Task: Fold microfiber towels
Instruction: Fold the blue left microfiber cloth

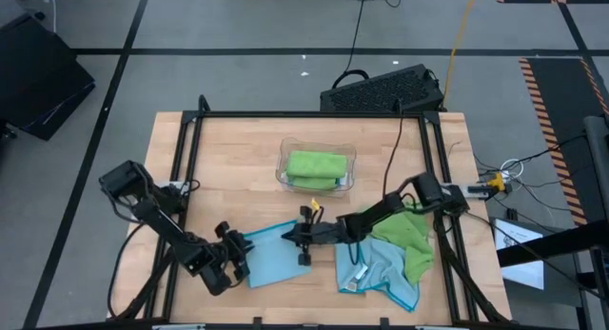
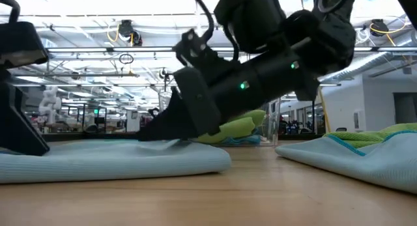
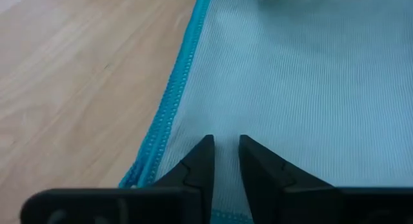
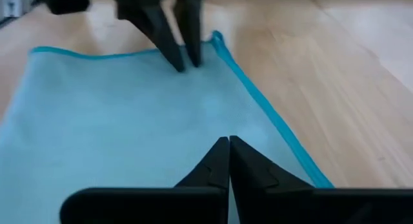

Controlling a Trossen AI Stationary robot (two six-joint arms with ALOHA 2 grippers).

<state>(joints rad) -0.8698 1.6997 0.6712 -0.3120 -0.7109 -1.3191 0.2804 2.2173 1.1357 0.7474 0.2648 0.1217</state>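
Pressing down on opposite ends of a light blue towel [image 1: 274, 254] folded over and lying flat near the front of the bench [image 1: 238, 159], both pincers are at work. Left pincer [image 1: 243, 259] sits at the towel's left edge; in its wrist view the fingers [image 3: 200, 162] stand a narrow gap apart with the tips on the cloth just inside the stitched blue hem, and whether any fabric is pinched cannot be told. Right pincer [image 1: 303, 237] reaches in from the right and rests on the towel's right edge; its fingers [image 4: 219, 161] are together, tips down on the cloth, no fold visibly caught between them. Low view: right arm angled shallowly down onto the flat towel. A heap of lime green and light blue towels [image 1: 395, 254] lies at front right, partly under the right arm. A folded lime green towel [image 1: 316, 165] sits in a clear plastic tray [image 1: 284, 173] at the bench's middle.
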